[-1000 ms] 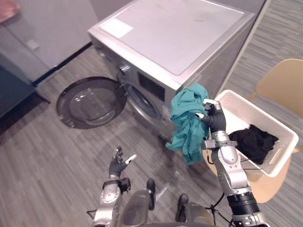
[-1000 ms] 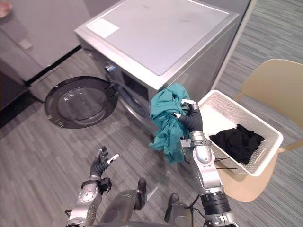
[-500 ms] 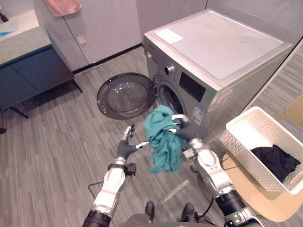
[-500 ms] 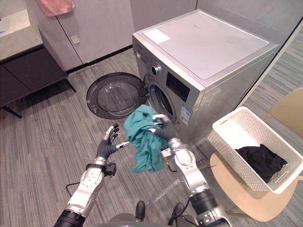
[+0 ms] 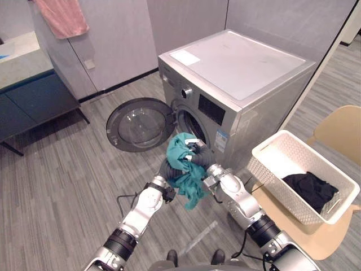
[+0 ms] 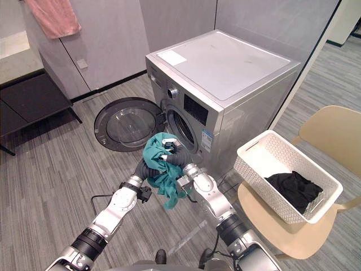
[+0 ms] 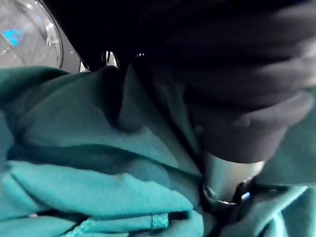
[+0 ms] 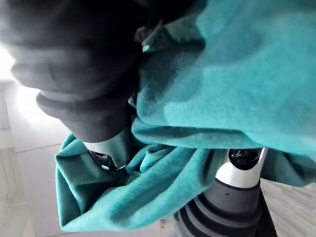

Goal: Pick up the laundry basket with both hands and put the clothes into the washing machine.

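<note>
Teal garment point(image 5: 185, 172) hangs bunched in the air just in front of the washing machine point(image 5: 242, 73), close to the open drum mouth & off the floor.

Left eye view: right hand point(image 5: 201, 157) sits at the top of the bundle, fingers point(image 5: 191, 142) curled over the upper fold, pinching the cloth. Left hand point(image 5: 167, 168) is against the garment's other side w/ its fingers buried in the cloth, so can't tell if spread or curled. Round door point(image 5: 141, 124) is swung wide open to the left of the drum. Laundry basket point(image 5: 279, 155), white w/ perforated walls, rests on a beige chair point(image 5: 341, 127) right of the machine, well apart from both hands. Black garment point(image 5: 311, 189) lies in the basket's right end.

Right eye view: same layout, garment btwn the two hands before the drum. Pink towel point(image 6: 53, 17) hangs on the grey wall at upper left, w/ a dark low cabinet point(image 6: 31, 99) beneath it.

Left wrist view: dark ribbed cover close over teal folds, cloth touching the hand, door glass past it. Finger state unreadable.

Right wrist view: teal cloth drapes over & round the hand, and a silver finger goes down into the folds.
</note>
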Robot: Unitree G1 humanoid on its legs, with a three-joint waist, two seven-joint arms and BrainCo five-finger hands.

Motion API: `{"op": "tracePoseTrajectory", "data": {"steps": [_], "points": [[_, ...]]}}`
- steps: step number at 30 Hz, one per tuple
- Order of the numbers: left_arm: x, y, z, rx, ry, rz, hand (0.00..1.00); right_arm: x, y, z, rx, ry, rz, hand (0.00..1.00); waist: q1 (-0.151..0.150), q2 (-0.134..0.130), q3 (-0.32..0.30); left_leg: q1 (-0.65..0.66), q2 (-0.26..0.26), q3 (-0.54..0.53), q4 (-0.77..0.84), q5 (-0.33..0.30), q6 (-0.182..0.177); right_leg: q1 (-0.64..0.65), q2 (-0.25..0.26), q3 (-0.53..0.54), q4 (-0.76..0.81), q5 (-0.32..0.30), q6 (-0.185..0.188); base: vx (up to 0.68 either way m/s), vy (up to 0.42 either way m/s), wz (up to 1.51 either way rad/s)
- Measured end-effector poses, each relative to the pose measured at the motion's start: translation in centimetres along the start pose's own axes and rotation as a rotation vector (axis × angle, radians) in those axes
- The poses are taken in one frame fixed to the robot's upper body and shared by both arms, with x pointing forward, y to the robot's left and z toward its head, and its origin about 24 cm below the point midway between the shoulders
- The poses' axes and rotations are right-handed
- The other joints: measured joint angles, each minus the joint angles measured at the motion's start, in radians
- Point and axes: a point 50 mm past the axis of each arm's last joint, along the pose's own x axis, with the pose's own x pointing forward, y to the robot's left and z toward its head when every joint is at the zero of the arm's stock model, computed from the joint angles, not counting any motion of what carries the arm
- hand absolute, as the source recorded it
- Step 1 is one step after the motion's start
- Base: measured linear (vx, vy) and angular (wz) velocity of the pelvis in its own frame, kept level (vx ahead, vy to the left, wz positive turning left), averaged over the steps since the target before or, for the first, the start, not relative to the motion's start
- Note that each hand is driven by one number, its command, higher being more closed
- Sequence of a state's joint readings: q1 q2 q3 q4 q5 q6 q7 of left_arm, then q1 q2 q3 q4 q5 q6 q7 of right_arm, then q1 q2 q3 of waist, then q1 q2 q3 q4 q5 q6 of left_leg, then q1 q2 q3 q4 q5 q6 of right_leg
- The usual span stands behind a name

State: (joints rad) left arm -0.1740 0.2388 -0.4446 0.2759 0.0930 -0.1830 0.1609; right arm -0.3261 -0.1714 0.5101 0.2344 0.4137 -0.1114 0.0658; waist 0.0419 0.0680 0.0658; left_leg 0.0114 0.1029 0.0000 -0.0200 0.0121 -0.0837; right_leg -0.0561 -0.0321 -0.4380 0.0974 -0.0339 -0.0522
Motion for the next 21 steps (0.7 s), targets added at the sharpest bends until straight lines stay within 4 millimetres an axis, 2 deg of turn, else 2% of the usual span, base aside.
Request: {"op": "tracePoseTrajectory", "data": {"steps": [4, 9, 15, 16, 17, 21], "points": [[-0.2, 0.3, -0.4, -0.008, 0.016, 0.030, 1.00, -0.2, 0.0, 0.0, -0.003, -0.003, -0.002, 0.00, 0.000, -0.009, -0.005, -0.006, 0.004, 0.000, -0.001, 0.001, -0.002, 0.002, 0.011, 0.001, -0.017, 0.006, -0.008, 0.00, -0.037, -0.01], [-1.9, 0.2, -2.2, -0.098, 0.108, 0.103, 1.00, -2.7, -1.4, -0.9, -0.002, 0.012, -0.087, 0.00, 0.000, -0.012, -0.007, -0.011, 0.008, 0.001, -0.008, 0.001, -0.002, 0.003, 0.016, 0.002, -0.023, 0.003, -0.003, 0.01, -0.019, -0.01], [-5.3, 3.8, -5.5, -0.187, 0.251, 0.322, 1.00, -8.1, -6.3, -1.7, -0.207, 0.090, -0.324, 0.00, 0.001, -0.028, -0.006, -0.008, 0.012, -0.002, -0.016, 0.000, -0.001, -0.004, 0.016, -0.001, -0.003, -0.023, 0.007, 0.05, -0.021, 0.02], [-5.6, 4.0, -5.7, -0.188, 0.261, 0.335, 1.00, -8.7, -6.7, -1.9, -0.225, 0.104, -0.348, 0.00, 0.001, -0.030, -0.006, -0.010, 0.011, -0.006, -0.017, 0.000, -0.001, -0.008, 0.013, -0.004, 0.006, -0.030, 0.008, 0.06, -0.018, 0.19], [-6.4, 4.3, -6.3, -0.191, 0.287, 0.360, 1.00, -10.2, -7.6, -2.4, -0.274, 0.148, -0.401, 0.00, 0.001, -0.033, -0.006, -0.018, 0.008, -0.019, -0.017, 0.000, -0.001, -0.019, 0.005, -0.015, 0.029, -0.047, 0.011, 0.05, -0.014, 0.22], [-8.0, 4.3, -7.3, -0.212, 0.344, 0.393, 1.00, -13.4, -8.6, -3.7, -0.343, 0.252, -0.473, 0.00, -0.002, -0.036, -0.005, -0.059, -0.005, -0.051, -0.013, 0.002, -0.001, -0.068, -0.029, -0.055, 0.108, -0.098, 0.021, 0.05, -0.017, 0.35]]}}
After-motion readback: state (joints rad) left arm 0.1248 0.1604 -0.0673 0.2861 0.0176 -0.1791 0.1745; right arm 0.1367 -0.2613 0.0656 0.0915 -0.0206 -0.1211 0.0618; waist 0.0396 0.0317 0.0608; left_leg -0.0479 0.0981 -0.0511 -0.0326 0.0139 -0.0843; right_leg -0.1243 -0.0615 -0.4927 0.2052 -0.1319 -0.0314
